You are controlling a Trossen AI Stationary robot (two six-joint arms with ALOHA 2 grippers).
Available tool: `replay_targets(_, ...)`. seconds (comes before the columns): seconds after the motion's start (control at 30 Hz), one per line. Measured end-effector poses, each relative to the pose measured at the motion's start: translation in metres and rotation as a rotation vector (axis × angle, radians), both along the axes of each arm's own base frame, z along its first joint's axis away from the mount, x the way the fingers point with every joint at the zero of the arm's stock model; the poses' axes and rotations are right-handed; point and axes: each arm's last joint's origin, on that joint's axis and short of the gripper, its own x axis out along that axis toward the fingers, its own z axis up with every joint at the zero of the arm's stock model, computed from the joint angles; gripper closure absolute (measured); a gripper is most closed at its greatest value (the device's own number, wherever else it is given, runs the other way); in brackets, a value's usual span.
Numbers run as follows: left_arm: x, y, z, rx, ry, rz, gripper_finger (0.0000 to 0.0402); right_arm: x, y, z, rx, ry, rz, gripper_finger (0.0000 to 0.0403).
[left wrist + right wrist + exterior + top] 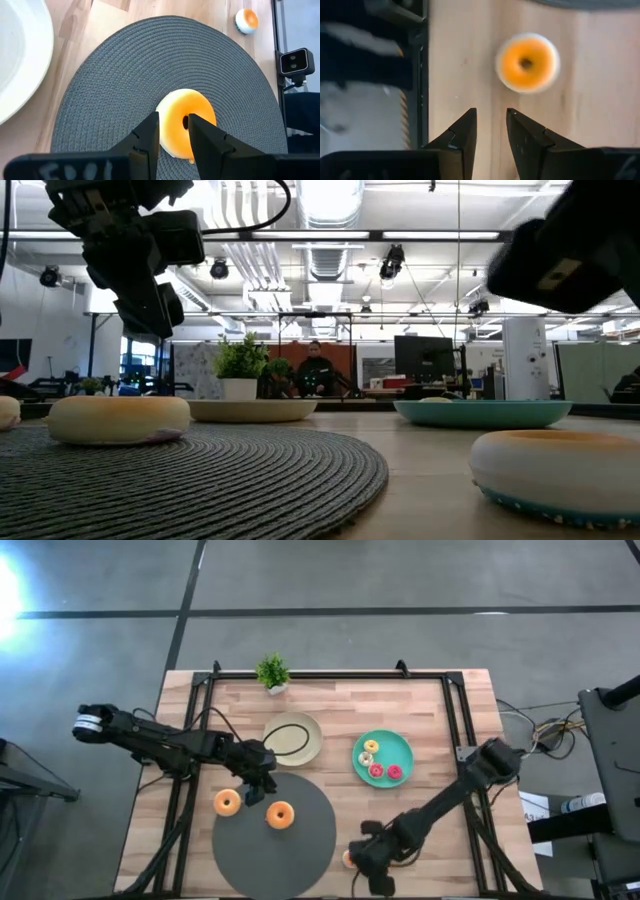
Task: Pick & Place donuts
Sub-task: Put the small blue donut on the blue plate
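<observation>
**Donuts scattered, both grippers empty**

Donuts in several places. In the high view we count two on or at the dark grey mat [275, 840] at lower centre: one orange donut [280, 815] on the mat's upper part, a second donut [227, 803] at its upper left edge, whether on the mat or on the wood we cannot tell. A third donut [348, 859] lies on the bare counter [420, 710] just beside the mat's right edge, underside up. Four small ones sit on the teal plate [400, 755] at centre right. The beige plate [310, 735] at upper centre is empty, the left arm's cable hanging above it.

Left gripper [255, 785] hangs above the mat's upper left; its wrist view shows the fingers [145, 137] spread narrowly, nothing pinched, the orange donut beyond them. Right gripper [378, 860], at lower centre right, hovers near the third donut, fingers likewise a little apart and empty.

Handling, as we judge it: light, stiff plastic rings, smooth and somewhat slippery, not fragile. We would take hold across one side of the ring, one finger through the hole and one outside, since the narrow spread looks too small to span a whole larger donut.
</observation>
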Motion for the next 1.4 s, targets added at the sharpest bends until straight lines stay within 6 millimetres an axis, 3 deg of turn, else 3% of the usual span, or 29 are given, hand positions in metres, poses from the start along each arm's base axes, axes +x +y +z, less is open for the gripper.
replay_targets(0.23,0.0,0.0,0.0,0.0,0.002,-0.002,0.0323,0.028,0.018,-0.011,-0.146,0.005,0.123,0.028)
replay_targets(0.53,-0.001,0.0,-0.001,0.002,0.006,-0.004,0.0323,0.024,0.029,-0.02,-0.192,0.002,0.158,0.024)
replay_targets(0.83,-0.001,0.0,-0.001,0.005,0.008,-0.006,0.0323,0.023,0.028,-0.013,-0.3,-0.087,0.139,0.0239)
replay_targets(1.13,-0.001,0.0,-0.001,0.005,0.007,-0.007,0.0323,0.026,0.029,-0.022,-0.339,-0.107,0.155,0.0243)
replay_targets(1.4,-0.001,0.0,-0.001,0.004,0.008,-0.005,0.0323,0.03,0.031,-0.031,-0.348,-0.125,0.149,0.0271)
